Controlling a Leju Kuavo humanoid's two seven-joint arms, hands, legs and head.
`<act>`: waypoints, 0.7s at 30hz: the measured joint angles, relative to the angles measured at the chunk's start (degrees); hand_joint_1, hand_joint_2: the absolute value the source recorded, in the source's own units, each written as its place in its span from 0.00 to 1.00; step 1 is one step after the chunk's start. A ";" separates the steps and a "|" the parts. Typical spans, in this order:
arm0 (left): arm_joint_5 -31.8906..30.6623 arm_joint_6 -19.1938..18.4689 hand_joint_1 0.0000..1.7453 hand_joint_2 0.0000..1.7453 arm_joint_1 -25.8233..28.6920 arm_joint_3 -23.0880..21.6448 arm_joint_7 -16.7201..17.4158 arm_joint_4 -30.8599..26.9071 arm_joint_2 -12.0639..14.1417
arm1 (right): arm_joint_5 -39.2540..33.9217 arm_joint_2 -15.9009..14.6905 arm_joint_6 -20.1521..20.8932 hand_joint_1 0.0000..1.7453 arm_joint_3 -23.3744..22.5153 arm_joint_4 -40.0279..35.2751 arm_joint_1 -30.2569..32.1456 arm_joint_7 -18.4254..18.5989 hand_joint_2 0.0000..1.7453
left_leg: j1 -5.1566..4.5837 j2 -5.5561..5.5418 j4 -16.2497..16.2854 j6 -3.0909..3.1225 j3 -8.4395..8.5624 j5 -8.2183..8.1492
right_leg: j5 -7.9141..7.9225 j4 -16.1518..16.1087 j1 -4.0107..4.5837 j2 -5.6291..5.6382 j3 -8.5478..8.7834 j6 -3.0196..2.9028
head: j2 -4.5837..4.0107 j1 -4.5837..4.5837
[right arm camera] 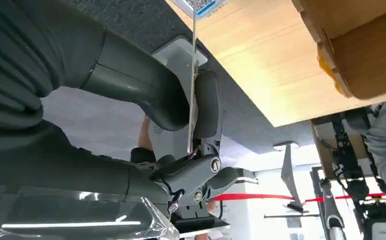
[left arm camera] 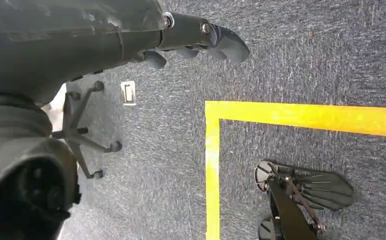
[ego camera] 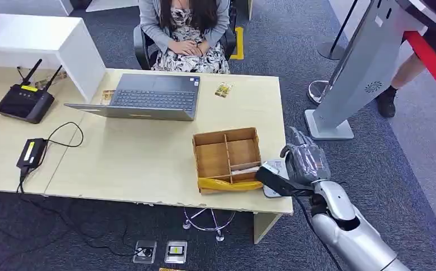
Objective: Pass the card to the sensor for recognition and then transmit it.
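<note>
Dark grey carpet point(ego camera: 373, 169) all around a light wood desk point(ego camera: 136, 152). White shelf unit point(ego camera: 46, 39) at desk's far left corner, yellow floor tape point(left arm camera: 211, 165) nearby.

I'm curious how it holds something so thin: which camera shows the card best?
The right wrist view: the card appears edge-on, pinched between the right hand's thumb and a finger. In the head view, the right hand hides the grip, and the left wrist view looks at carpet.
</note>
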 joint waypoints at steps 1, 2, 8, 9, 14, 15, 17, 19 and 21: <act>0.00 0.15 0.00 0.00 0.00 0.00 0.02 0.00 -0.02 | -0.30 0.11 -0.30 1.00 0.07 0.85 -0.02 -0.41 1.00 | 0.00 -0.01 0.00 0.00 -0.01 0.00 | 0.00 0.00 0.00 -0.02 0.00 0.00 | 0.00 -0.02; 0.00 0.33 0.00 0.00 0.00 0.00 0.09 0.00 -0.02 | -0.55 0.28 -0.57 1.00 0.11 1.73 -0.08 -0.70 1.00 | 0.00 0.00 0.00 0.00 -0.01 0.00 | 0.00 0.00 0.00 -0.02 0.00 0.00 | 0.00 0.00; -0.02 0.66 0.00 0.00 -0.03 0.00 0.20 0.02 -0.11 | -2.34 1.47 -1.46 1.00 1.14 7.22 -0.99 -2.47 1.00 | 0.01 -0.01 0.00 0.00 -0.02 0.00 | 0.00 0.01 0.00 -0.01 0.00 0.00 | 0.00 0.00; -0.02 0.66 0.00 0.00 -0.05 0.00 0.20 0.02 -0.13 | -2.84 1.85 -1.79 1.00 1.42 8.66 -1.35 -2.86 1.00 | 0.00 -0.01 0.00 0.00 -0.02 0.00 | 0.00 0.01 0.00 -0.01 -0.01 0.00 | 0.00 -0.02; 0.00 1.03 0.00 0.00 -0.06 0.00 0.20 0.02 -0.26 | -5.36 3.50 -3.72 1.00 2.43 16.22 -3.41 -4.90 1.00 | 0.00 -0.01 0.00 0.00 -0.02 0.00 | 0.00 0.01 0.00 -0.02 0.00 0.00 | 0.00 -0.02; 0.00 1.03 0.00 0.00 -0.06 0.00 0.22 0.02 -0.28 | -5.60 3.76 -3.98 1.00 2.51 17.31 -3.67 -5.09 1.00 | 0.00 -0.01 0.00 0.00 -0.02 0.00 | 0.00 0.01 0.00 -0.01 0.00 0.00 | 0.00 0.00; 0.00 1.07 0.00 0.00 -0.06 0.02 0.39 0.02 -0.33 | -6.10 4.22 -4.20 1.00 2.69 19.14 -4.73 -5.31 1.00 | 0.00 0.00 0.00 0.00 0.01 0.00 | 0.00 0.01 0.00 0.02 0.00 0.00 | 0.00 0.00; 0.00 1.16 0.00 0.00 -0.09 0.02 0.68 0.02 -0.42 | -6.45 4.57 -4.11 1.00 2.86 21.05 -5.86 -5.33 1.00 | 0.00 0.01 0.00 0.00 0.03 0.00 | 0.00 0.00 0.00 0.01 0.01 0.00 | 0.00 -0.02; 0.11 1.22 0.00 0.00 -0.06 0.02 0.96 0.02 -0.46 | -6.47 4.72 -3.78 1.00 3.06 22.33 -6.52 -5.31 1.00 | 0.00 0.01 0.00 0.00 0.04 0.00 | 0.00 0.00 0.00 0.00 0.03 0.00 | 0.02 0.00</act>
